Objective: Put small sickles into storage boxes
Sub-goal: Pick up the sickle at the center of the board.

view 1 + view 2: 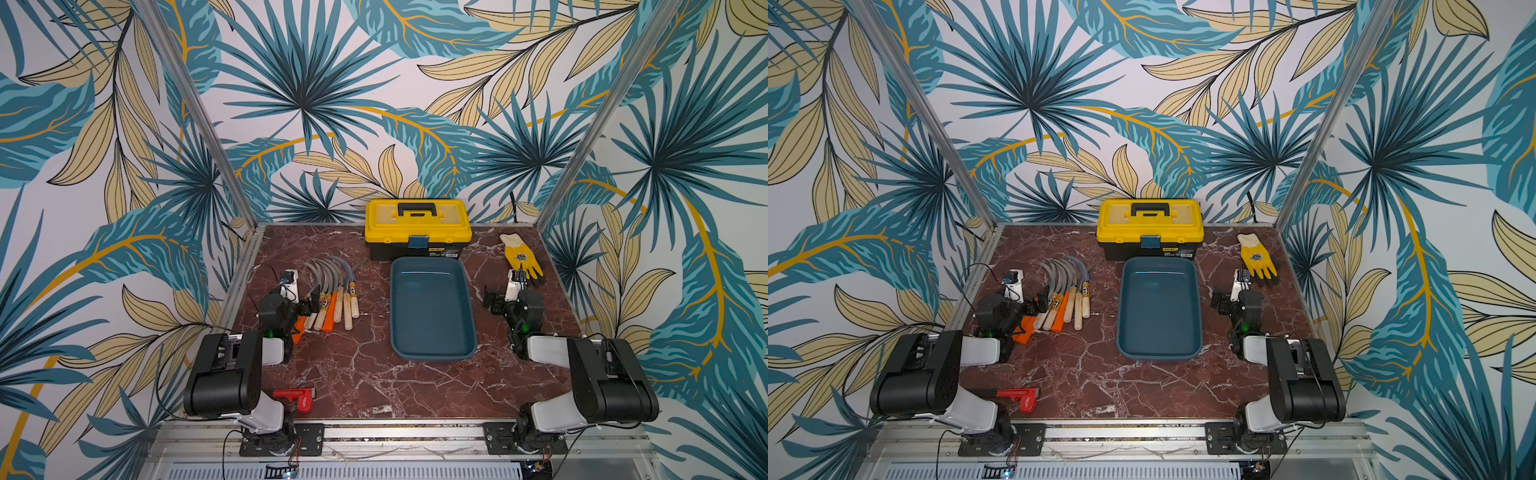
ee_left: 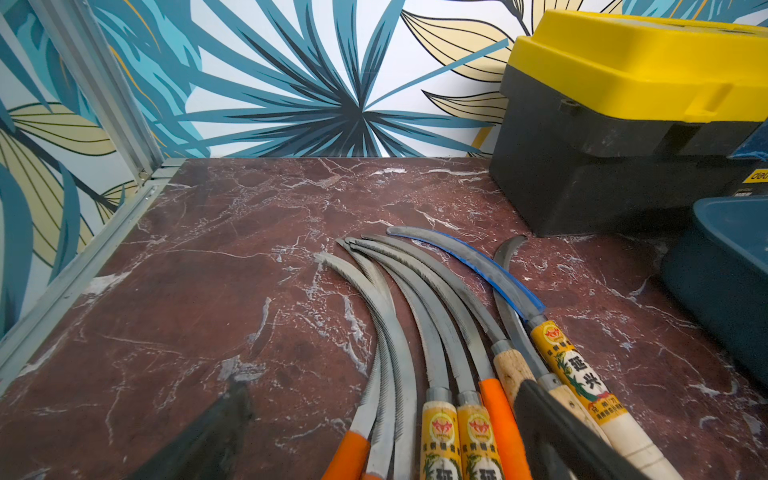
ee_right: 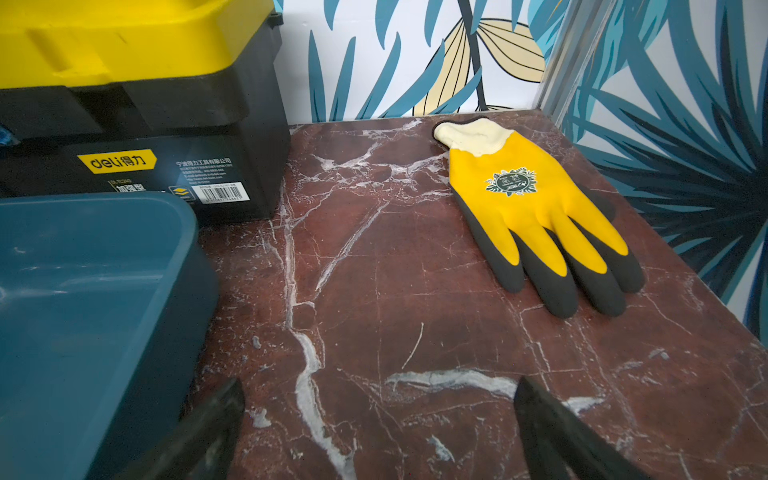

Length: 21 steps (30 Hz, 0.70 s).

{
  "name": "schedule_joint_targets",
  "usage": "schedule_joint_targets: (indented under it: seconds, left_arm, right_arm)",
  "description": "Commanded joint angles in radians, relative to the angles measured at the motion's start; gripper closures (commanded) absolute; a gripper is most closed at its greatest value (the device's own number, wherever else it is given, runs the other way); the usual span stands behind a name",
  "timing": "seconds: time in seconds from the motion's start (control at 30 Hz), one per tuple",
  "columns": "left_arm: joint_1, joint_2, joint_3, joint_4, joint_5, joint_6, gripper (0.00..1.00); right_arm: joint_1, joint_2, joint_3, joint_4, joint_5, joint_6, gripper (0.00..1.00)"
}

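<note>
Closest to the front edge, a red clamp (image 1: 297, 397) lies by the left arm's base, well out of the way, so ignore it. Next up, the left gripper (image 1: 311, 303) sits low over the handle end of the sickles (image 1: 332, 291), jaws spread as wide as they go and nothing held yet. In the wrist view one finger (image 2: 557, 424) lies across a wooden handle, with several other handles (image 2: 478, 432) in the gap. That's my worry for this step: close now and I reckon it pinches a whole bunch. I'd shift so only one handle sits between the fingers, probably the tray-side one. Then lift slow, since the blades (image 2: 415, 299) fan out overlapping and could drag a neighbour along. All the sickles are on the table (image 1: 365, 374). The tray (image 1: 393, 307) sits empty near them on the right, so a sickle should go in lengthwise. The right gripper (image 1: 491, 300) hangs past the tray's other side, also wide open and empty. Furthest back, the toolbox (image 1: 417, 228) stands right behind the tray and a glove (image 1: 521, 259) lies in the far right corner; neither blocks the path.
</note>
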Motion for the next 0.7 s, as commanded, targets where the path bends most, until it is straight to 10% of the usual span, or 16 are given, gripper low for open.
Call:
schedule_joint_targets:
  seconds: [0.0,0.67]
  left_arm:
    - [-0.004,-0.002,0.014,0.017,-0.022,0.008,0.0]
    - [-0.028,-0.308,0.11,-0.39,-0.075,-0.087,0.01]
  right_arm:
    - [-0.003,-0.012,0.007,0.001,0.014,0.007,0.0]
    - [0.003,-0.192,0.344,-0.702,-0.072,0.123,0.01]
